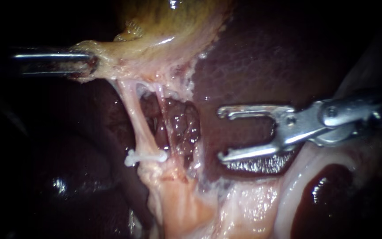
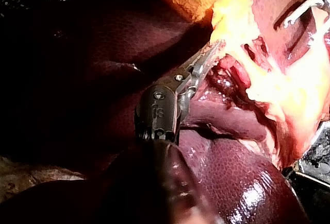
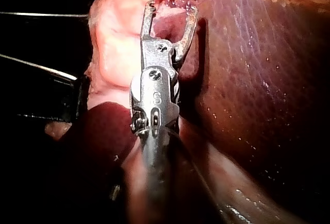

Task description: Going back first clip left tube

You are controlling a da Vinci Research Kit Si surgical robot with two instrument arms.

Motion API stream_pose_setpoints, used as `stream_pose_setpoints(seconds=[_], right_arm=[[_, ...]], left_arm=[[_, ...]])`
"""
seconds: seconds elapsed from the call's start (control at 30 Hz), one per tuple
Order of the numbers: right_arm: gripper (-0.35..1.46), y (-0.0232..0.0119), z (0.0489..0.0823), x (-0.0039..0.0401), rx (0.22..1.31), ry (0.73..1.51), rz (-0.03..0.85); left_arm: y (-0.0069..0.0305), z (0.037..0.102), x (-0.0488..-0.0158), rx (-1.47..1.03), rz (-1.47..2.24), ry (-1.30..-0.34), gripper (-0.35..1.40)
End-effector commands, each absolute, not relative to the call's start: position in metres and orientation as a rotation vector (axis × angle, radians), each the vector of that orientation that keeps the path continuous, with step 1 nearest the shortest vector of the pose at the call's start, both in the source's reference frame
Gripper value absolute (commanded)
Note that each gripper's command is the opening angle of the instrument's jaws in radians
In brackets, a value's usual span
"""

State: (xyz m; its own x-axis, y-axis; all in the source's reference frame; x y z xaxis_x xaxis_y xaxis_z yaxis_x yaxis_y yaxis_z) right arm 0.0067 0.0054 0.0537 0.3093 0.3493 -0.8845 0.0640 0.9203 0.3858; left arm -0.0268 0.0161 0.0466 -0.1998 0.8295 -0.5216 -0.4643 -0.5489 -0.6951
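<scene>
A white clip point(image 1: 146, 156) sits across the left tube point(image 1: 139, 120), a pale strand running down from the gallbladder point(image 1: 164, 22). A second, thinner tube point(image 1: 163, 119) runs just right of it. My left instrument point(image 1: 85, 66) comes in from the left, its jaws shut on the pale tissue at the gallbladder's lower edge and holding it up; it shows again in the left wrist view point(image 2: 209, 54). My right instrument point(image 1: 221, 132) lies over the liver point(image 1: 266, 57) to the right of the tubes, jaws open and empty, also seen in its wrist view point(image 3: 170, 7).
Pale fatty tissue point(image 1: 186, 203) spreads below the clip. A thick pale fold point(image 1: 297, 177) curves under the right instrument, beside a dark glistening lobe point(image 1: 328, 194). Dark liver point(image 2: 242, 183) lies under the left instrument's shaft.
</scene>
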Motion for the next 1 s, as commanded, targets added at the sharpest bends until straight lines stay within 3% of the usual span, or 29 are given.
stream_pose_setpoints(seconds=[0.03, 0.67, 1.0], right_arm=[[0.50, 0.0055, 0.0537, 0.0064, 0.385, 1.250, 0.196], [0.50, 0.0055, 0.0537, 0.0054, 0.384, 1.252, 0.189], [0.50, 0.0055, 0.0535, 0.0052, 0.387, 1.253, 0.187]], left_arm=[[0.0162, 0.0466, -0.0270, -1.152, 1.867, -0.495, -0.35], [0.0158, 0.0516, -0.0338, -1.177, 1.874, -0.520, -0.35], [0.0155, 0.0520, -0.0342, -1.179, 1.880, -0.529, -0.35]])
